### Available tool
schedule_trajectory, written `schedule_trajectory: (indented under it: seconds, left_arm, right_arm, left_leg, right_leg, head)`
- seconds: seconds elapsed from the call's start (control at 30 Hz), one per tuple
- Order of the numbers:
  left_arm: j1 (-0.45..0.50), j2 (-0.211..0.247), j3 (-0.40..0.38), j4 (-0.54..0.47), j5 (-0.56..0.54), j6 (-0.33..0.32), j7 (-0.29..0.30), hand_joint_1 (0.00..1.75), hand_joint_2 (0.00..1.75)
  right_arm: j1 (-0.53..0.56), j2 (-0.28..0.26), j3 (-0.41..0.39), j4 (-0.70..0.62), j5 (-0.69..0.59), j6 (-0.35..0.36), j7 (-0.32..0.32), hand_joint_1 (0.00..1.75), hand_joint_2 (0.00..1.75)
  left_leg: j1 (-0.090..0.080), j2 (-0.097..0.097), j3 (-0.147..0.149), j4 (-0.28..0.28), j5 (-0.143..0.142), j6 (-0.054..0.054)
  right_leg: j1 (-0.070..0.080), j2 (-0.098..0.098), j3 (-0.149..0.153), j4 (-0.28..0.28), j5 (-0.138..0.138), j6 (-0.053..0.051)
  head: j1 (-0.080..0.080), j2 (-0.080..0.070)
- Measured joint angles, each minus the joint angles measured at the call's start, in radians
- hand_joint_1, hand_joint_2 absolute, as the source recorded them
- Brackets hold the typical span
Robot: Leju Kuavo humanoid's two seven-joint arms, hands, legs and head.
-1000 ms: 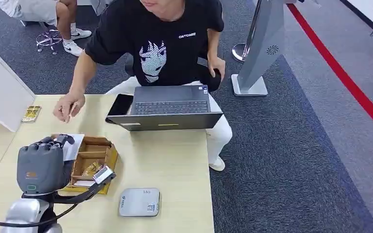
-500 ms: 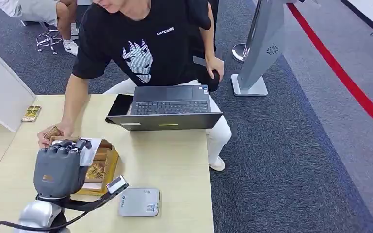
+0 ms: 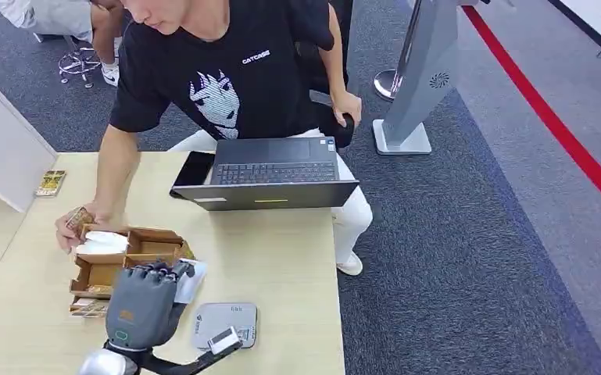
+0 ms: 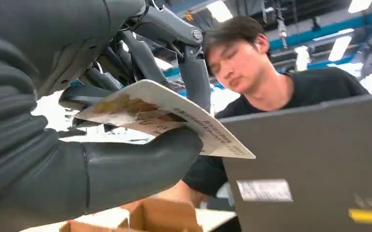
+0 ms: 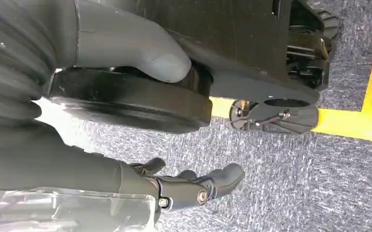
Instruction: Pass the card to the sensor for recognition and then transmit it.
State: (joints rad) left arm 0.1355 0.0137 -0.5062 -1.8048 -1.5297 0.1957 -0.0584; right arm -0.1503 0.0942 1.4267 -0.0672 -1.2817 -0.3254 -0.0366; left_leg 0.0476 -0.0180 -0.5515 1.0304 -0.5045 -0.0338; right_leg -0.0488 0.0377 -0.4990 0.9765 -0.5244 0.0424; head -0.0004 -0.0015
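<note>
A white card (image 4: 164, 118) with brown printed artwork and small lines of text is pinched between the thick grey thumb and the darker fingers (image 4: 193, 79) of the left hand (image 4: 77, 145). Beyond the card, a person (image 4: 271, 82) in a black T-shirt is seen behind the dark back of an open laptop lid (image 4: 319, 169). A cardboard box (image 4: 159, 217) is seen below the hand.

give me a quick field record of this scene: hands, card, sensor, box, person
left robot hand: holds the card, above the table near the sensor
right robot hand: hangs over carpet, holds nothing
card: pinched between thumb and fingers
sensor: grey pad, flat on the table
cardboard box: open, beside the left robot hand
person: one hand at the box
</note>
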Motion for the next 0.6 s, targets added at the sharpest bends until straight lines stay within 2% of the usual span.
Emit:
schedule_trajectory:
  seconds: [0.23,0.6]
  left_arm:
    - [0.047,-0.015,0.0,0.004,0.015,-0.026,-0.021,1.75,1.75]
    - [0.068,-0.027,0.0,0.067,0.036,-0.044,-0.038,1.75,1.75]
  right_arm:
    - [0.0,0.003,0.0,0.001,-0.013,0.0,-0.005,0.0,1.75]
    - [0.001,0.006,0.013,0.005,-0.048,-0.002,-0.017,0.0,1.75]
  left_leg:
    - [0.0,0.0,0.0,0.0,0.0,0.0]
    - [0.0,0.0,0.0,0.0,0.0,0.0]
  right_leg:
    - [0.0,0.0,-0.001,0.0,0.0,0.0]
    - [0.0,0.0,0.0,0.0,0.0,0.0]
  head:
    - [0.0,0.0]
    - [0.0,0.0]
